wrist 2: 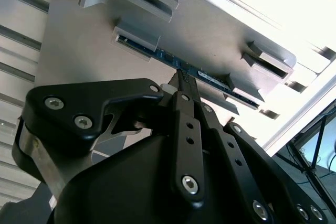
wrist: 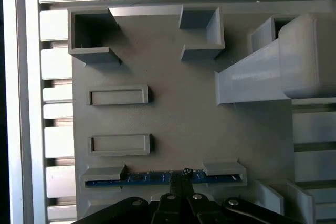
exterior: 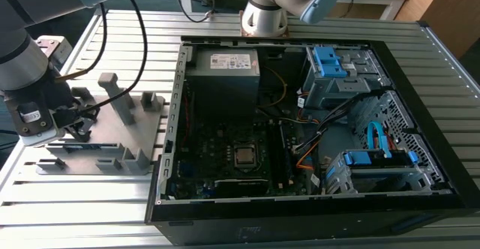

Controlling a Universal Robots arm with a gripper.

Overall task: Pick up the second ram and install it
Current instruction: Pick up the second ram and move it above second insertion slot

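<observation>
Second ram (wrist: 157, 178): a thin board seen edge-on, blue-green, with small components along its top edge. It stands on its long edge with each end seated in a grey bracket (wrist: 102, 174) of the fixture plate (wrist: 184, 114). In the second wrist view the same strip (wrist 2: 210, 77) spans the two brackets and looks level and fully seated. The gripper (wrist: 182, 174) is directly over the mid-span, its tip meeting the board's upper edge in both wrist views. I cannot tell whether it is clamped on the board or only resting at it. Judgement: this is the pick stage, with the board not yet lifted from its holder and installation not begun. Drawing it out calls for a firm hold on the bare middle and a straight pull in line with the brackets, since any tilt could bind the ends. Two empty rectangular holders (wrist: 118, 95) sit further along the plate. In the exterior view the gripper (exterior: 71, 126) is low over the fixture on the slatted table (exterior: 75, 215), at the exterior view's left. The open computer case (exterior: 431, 120) and its motherboard (exterior: 232, 142) are well apart, on the exterior view's right.
</observation>
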